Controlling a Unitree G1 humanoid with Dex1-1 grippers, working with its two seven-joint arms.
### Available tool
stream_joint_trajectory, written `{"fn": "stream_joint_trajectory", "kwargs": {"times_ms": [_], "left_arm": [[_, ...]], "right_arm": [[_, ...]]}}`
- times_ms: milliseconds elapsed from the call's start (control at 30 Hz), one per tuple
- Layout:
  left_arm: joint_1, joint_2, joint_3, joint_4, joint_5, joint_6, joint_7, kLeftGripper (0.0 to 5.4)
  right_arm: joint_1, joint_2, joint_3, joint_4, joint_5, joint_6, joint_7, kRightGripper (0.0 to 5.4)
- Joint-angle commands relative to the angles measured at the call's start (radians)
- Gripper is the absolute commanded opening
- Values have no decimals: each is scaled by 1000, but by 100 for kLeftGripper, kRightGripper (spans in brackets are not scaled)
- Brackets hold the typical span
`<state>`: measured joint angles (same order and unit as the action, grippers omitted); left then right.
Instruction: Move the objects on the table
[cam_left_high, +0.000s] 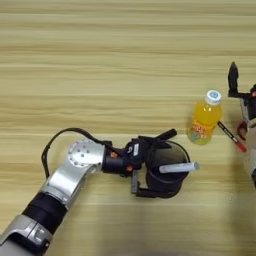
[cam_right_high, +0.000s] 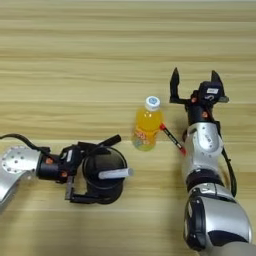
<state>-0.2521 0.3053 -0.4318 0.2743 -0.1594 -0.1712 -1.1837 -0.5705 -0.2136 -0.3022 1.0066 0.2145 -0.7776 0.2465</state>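
Table: a broad light tan wooden table (cam_left_high: 100, 60) with horizontal plank grain filled the whole frame.
Left arm: a silver and black arm came in from the lower left corner and reached right towards the lower centre.
Left gripper: the left gripper (cam_left_high: 155, 165) was spread wide, its two black fingers on either side of the cup, one at the upper rim and one along the lower edge; whether they pressed the wall could not be told.
Cup: a round black cup (cam_left_high: 167, 170) stood upright at lower centre, with a white marker (cam_left_high: 179, 167) leaning inside it, its tip jutting past the right rim.
Bottle: a small orange-drink bottle with a white cap (cam_right_high: 147, 125) stood upright right of centre, up and to the right of the cup, near it but apart.
Black marker: a slim black marker with a red end (cam_right_high: 172, 138) lay slanted on the table just right of the bottle, its upper end close to the bottle's side.
Right arm: a silver arm rose from the lower right corner.
Right gripper: the right gripper (cam_right_high: 195, 86) was spread wide and held nothing, fingers pointing to the top of the frame, up and right of the bottle.
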Motion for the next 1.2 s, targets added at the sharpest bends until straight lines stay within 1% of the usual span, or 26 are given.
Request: {"fn": "stream_joint_trajectory", "kwargs": {"times_ms": [33,100,133,333,633,767,867,967,1067,1100,1200], "left_arm": [[-17,-3,-11,14,19,-13,-9,540],[-18,-3,-11,16,19,-14,-10,540],[-19,-5,-10,19,21,-17,-6,523],[-24,-11,-5,34,27,-28,7,473],[-25,-17,-1,40,25,-37,15,467],[-25,-9,11,16,7,-33,10,467],[-25,-6,57,-62,-62,4,11,467],[-32,6,104,-143,-118,42,11,467],[-67,13,174,-212,-188,93,31,467],[-88,17,201,-218,-198,96,44,467],[-150,16,257,-189,-180,85,97,467]], "right_arm": [[-4,7,3,-13,-4,-12,-6,538],[-4,8,3,-13,-4,-12,-6,538],[-4,8,3,-13,-3,-12,-6,540],[-5,7,2,-11,-2,-12,-5,540],[-5,5,0,-11,0,-11,-3,540],[-6,4,-1,-10,0,-10,-2,540],[-7,4,-1,-9,0,-9,-2,540],[-9,2,-2,-6,1,-7,-2,540],[-10,1,-3,-5,1,-7,-2,540],[-10,1,-3,-5,1,-6,-2,540],[-10,1,-2,-7,0,-6,-3,540]]}}
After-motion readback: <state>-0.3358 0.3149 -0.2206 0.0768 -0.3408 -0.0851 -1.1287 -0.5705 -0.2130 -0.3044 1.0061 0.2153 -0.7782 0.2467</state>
